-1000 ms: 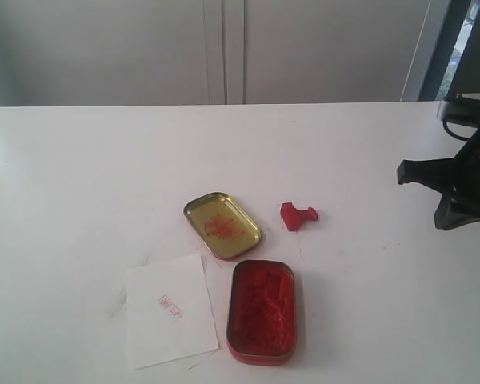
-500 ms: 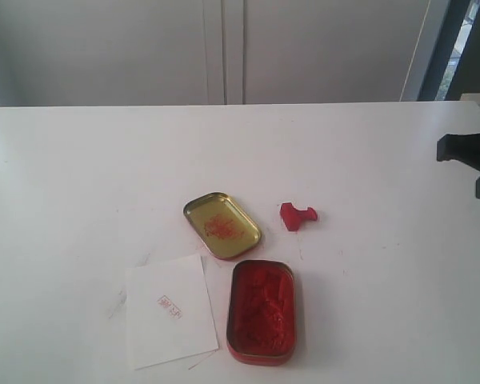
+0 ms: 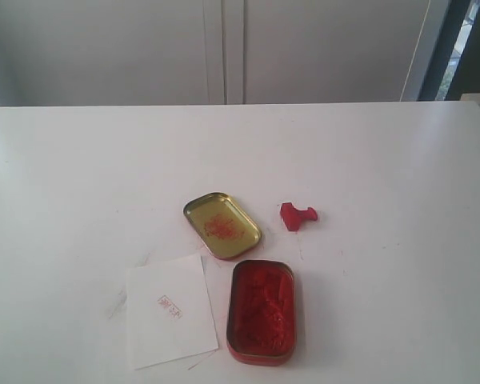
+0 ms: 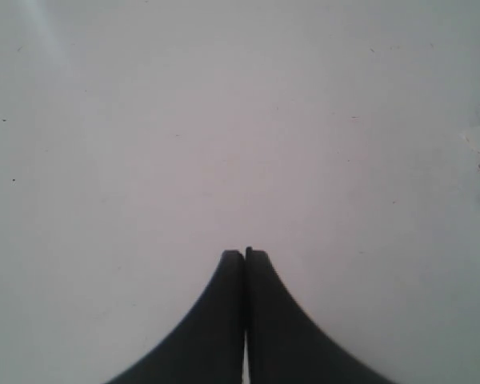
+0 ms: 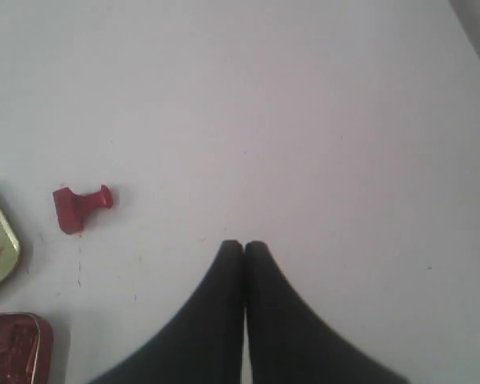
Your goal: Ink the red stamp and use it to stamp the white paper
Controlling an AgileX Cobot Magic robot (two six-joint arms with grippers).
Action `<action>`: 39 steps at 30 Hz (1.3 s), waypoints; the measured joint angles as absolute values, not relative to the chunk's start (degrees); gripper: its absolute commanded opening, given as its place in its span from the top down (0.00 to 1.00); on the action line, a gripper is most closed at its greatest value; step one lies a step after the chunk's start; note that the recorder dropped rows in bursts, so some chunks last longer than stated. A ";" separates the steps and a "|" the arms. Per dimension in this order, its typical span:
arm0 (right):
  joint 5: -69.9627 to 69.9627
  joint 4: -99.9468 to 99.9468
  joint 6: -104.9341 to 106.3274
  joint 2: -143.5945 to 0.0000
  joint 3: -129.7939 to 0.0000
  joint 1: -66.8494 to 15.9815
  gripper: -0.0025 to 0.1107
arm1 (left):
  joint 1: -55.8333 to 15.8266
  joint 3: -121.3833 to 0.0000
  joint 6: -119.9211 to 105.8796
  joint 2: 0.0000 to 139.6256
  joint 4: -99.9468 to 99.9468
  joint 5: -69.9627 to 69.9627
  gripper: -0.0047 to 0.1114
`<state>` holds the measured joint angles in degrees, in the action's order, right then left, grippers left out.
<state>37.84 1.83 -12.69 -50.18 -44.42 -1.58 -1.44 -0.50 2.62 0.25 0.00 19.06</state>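
Exterior view, tiny red plastic stamp (image 3: 298,215): on its side on the white surface (image 3: 368,144), in no grip, near the gold-coloured tin lid (image 3: 222,225) but apart from it.
Small white paper sheet (image 3: 170,310): flat, just beside the rectangular red ink tin (image 3: 261,311); already bearing a small red imprint (image 3: 170,304).
Right pincer (image 5: 243,245): pressed together, holding nothing, over bare surface well apart from the stamp.
Left pincer (image 4: 245,253): pressed together, empty, over bare surface.
Change: right arm, at the right edge a second ago, now gone from the exterior view; stamp, paper and tins unmoved.
Meaning: task probably complete, with the print made, the stamp set down and the arm withdrawn.
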 measured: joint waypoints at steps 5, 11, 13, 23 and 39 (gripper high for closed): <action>35.57 2.22 -12.69 -42.88 -41.11 -1.58 0.98 | -1.44 -0.50 2.62 0.25 0.00 19.06 0.96; 32.59 3.96 -12.69 -34.13 -37.97 -1.58 0.98 | -1.44 -0.50 2.62 0.25 0.00 19.06 0.96; 31.90 4.96 -12.69 -32.09 -37.19 -1.58 0.98 | -1.44 -0.50 2.62 0.25 0.00 19.06 0.96; 31.08 5.58 -12.69 -27.77 -36.77 -1.32 0.98 | -1.44 -0.50 2.62 0.25 0.00 19.06 0.96; 31.08 5.79 -12.69 -27.68 -36.77 -1.22 0.98 | -1.44 -0.50 2.62 0.25 0.00 19.06 0.96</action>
<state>31.08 5.79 -12.69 -27.68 -36.77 -1.22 -1.44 -0.50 2.62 0.25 0.00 19.06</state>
